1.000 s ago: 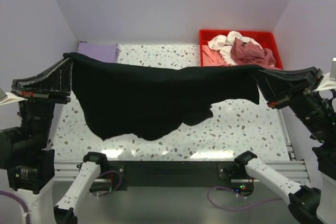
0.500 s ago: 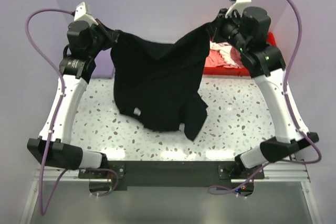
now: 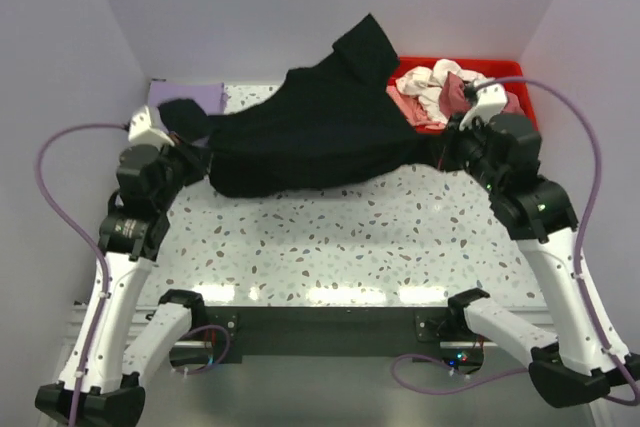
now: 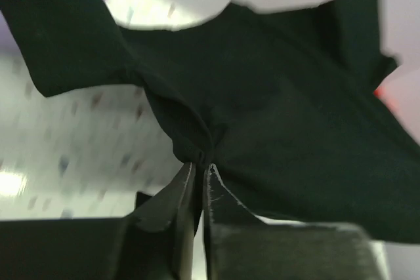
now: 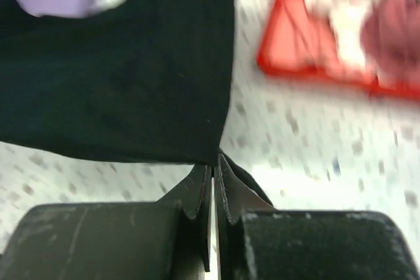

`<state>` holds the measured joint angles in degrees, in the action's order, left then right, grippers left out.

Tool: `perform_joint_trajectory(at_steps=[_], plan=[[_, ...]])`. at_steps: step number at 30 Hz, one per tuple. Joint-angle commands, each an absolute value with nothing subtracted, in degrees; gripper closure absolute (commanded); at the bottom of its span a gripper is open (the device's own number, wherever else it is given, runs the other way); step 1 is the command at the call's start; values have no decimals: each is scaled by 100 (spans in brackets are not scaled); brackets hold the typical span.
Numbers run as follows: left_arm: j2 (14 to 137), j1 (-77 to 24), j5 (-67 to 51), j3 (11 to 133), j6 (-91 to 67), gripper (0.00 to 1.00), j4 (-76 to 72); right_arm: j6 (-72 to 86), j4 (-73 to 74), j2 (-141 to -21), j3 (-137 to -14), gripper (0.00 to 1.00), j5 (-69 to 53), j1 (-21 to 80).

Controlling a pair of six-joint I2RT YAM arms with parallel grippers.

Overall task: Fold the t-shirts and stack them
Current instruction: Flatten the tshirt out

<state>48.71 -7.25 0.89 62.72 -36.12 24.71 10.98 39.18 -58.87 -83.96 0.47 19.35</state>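
The large black t-shirt (image 3: 320,137) is stretched between both grippers over the back half of the table, and one part of it billows up toward the back wall. At its left end my left gripper (image 3: 200,152) is shut on a bunched fold of the black cloth (image 4: 282,129), with the fingertips (image 4: 200,162) pinched together. My right gripper (image 3: 447,147) is shut on the shirt's right corner (image 5: 118,77), the jaws (image 5: 214,162) closed on its edge. A lavender t-shirt (image 3: 200,95) lies flat at the back left. Pale pink, white (image 3: 425,80) and dusty-rose (image 3: 455,97) t-shirts are heaped in the tray.
The red plastic tray (image 3: 505,69) stands at the back right corner, close behind the right wrist. Speckled tabletop (image 3: 330,237) shows in front of the black shirt. Purple cables loop out from both arms at the sides.
Both arms have dropped from high at the back to lower over the table. The black shirt, which hung down between them, now hangs stretched in the air with a flap flung up behind.
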Motion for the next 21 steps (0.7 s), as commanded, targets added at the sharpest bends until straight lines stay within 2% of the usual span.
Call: perform_joint_trajectory(at_steps=[1, 2, 3, 8, 12, 17, 21], plan=[[4238, -703, -156, 4872, -4016, 86, 3163, 1265, 4622, -5636, -7069, 100, 789, 1864], [3932, -703, -306, 4626, -4043, 30, 3129, 1318, 4727, -5599, -6814, 97, 895, 1846], [3842, -703, -360, 4336, -4113, 1, 3146, 1405, 4763, -5607, -6446, 93, 1105, 1820], [4103, -703, 148, 4500, -4131, 0, 3489, 1626, 5316, -6414, -6652, 1, 1889, 1758], [4560, -703, 474, 4605, -4140, 0, 3174, 1643, 4923, -6513, -6759, 1, 1434, 1758], [5692, -703, 484, 4614, -4070, 0, 2243, 1819, 3913, -6460, -6076, 1, -557, 1898], [6625, -694, 133, 4746, -4061, 0, 1619, 2073, 3692, -6845, -5714, 1, -369, 2924]])
